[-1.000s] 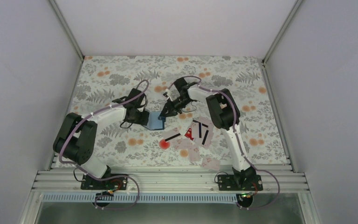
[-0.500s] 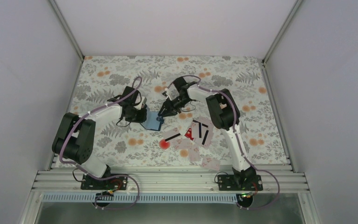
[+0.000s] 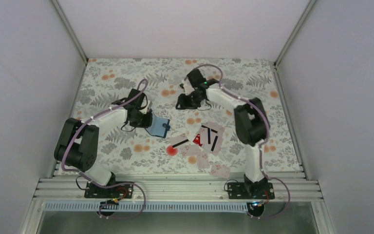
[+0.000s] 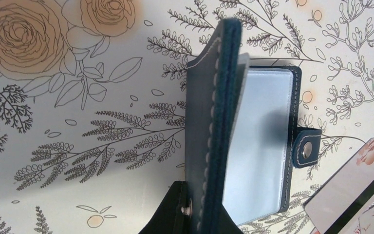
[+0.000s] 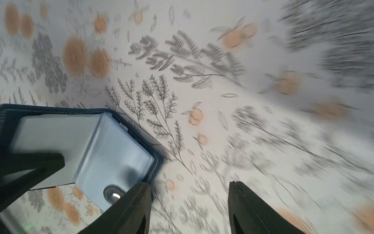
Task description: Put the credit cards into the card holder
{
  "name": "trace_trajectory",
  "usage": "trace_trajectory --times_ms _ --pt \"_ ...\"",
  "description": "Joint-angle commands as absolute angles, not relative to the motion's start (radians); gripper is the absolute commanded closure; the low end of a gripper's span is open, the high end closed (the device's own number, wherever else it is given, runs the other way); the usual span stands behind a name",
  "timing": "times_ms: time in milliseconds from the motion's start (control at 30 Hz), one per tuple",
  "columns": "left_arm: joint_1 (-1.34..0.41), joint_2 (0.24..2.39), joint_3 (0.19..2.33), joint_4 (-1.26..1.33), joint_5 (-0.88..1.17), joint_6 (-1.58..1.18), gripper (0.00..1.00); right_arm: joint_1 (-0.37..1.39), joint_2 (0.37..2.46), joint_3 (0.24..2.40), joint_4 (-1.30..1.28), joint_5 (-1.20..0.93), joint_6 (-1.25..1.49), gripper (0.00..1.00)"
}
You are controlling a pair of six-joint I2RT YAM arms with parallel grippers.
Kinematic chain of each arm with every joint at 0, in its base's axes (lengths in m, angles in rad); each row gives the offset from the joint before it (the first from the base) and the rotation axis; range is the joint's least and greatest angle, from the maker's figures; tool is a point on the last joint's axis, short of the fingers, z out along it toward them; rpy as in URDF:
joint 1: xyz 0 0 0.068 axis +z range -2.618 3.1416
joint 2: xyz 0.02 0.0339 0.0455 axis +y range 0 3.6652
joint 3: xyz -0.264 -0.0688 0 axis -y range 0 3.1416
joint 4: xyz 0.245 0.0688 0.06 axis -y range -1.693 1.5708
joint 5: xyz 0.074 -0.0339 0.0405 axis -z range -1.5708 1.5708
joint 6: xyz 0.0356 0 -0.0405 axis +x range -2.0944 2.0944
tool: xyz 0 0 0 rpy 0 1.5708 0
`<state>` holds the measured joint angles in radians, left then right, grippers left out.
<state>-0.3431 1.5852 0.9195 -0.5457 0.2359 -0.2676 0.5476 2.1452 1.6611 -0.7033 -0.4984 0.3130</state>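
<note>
Both are busy: left end effector [image 4: 197,210] is pinching the card holder [image 4: 260,141] open; right end effector [image 5: 187,208], parted and empty nearby, is probably needing one of the credit cards [image 3: 209,137] next.

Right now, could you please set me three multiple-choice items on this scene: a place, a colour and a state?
1. Where do the cards lie? A. inside the holder B. on the table, right of the holder C. in the right tool
2. What colour is the holder's cover? A. red B. navy C. green
3. How is the left tool? A. shut on the holder's cover B. open, empty C. shut on a card
Answers: 1 B, spread on the table, the right tool open and empty; 2 B, the stitched cover is dark blue; 3 A, it pinches the cover.
</note>
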Motion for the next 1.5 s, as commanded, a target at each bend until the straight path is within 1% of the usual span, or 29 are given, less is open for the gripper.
trace_trajectory --times_ms 0,33,67,100,133,167,200,333,467,700,900,1033,1133,1233,1467 --pt "-0.341 1.551 0.936 -0.557 0.23 -0.266 0.97 0.556 1.833 1.499 -0.56 -0.151 0.407 0.56" --pt "-0.342 1.548 0.934 -0.556 0.231 -0.264 0.97 0.556 1.772 1.463 -0.533 -0.094 0.427 0.51" --pt "-0.341 1.546 0.931 -0.554 0.232 -0.263 0.97 0.555 1.721 1.438 -0.514 -0.036 0.455 0.38" --pt "-0.342 1.543 0.928 -0.552 0.233 -0.261 0.97 0.556 1.685 1.414 -0.5 0.036 0.492 0.21" --pt "-0.341 1.542 0.925 -0.55 0.235 -0.259 0.97 0.556 1.672 1.397 -0.496 0.137 0.55 0.12" --pt "-0.342 1.541 0.921 -0.544 0.238 -0.259 0.97 0.548 1.676 1.406 -0.551 0.206 0.624 0.02" --pt "-0.342 1.538 0.917 -0.539 0.242 -0.258 0.97 0.538 1.698 1.436 -0.602 0.231 0.635 0.01" --pt "-0.342 1.536 0.913 -0.531 0.253 -0.248 0.97 0.509 1.827 1.587 -0.74 0.134 0.548 0.01" --pt "-0.341 1.524 0.912 -0.532 0.253 -0.241 0.97 0.514 1.794 1.511 -0.714 0.091 0.552 0.01" --pt "-0.342 1.508 0.896 -0.524 0.255 -0.242 0.97 0.53 1.822 1.425 -0.862 0.032 0.539 0.01" --pt "-0.341 1.508 0.884 -0.514 0.258 -0.244 0.98 0.555 1.863 1.371 -0.948 0.037 0.555 0.01" --pt "-0.342 1.509 0.882 -0.514 0.259 -0.244 0.98 0.562 1.896 1.345 -0.967 0.02 0.57 0.06" --pt "-0.342 1.507 0.881 -0.512 0.258 -0.242 0.98 0.574 1.923 1.318 -0.966 0.002 0.571 0.09" --pt "-0.342 1.508 0.877 -0.511 0.255 -0.242 0.98 0.583 1.935 1.299 -0.971 0.001 0.578 0.14" --pt "-0.342 1.507 0.871 -0.507 0.252 -0.244 0.98 0.593 1.94 1.287 -0.982 0.003 0.589 0.16"
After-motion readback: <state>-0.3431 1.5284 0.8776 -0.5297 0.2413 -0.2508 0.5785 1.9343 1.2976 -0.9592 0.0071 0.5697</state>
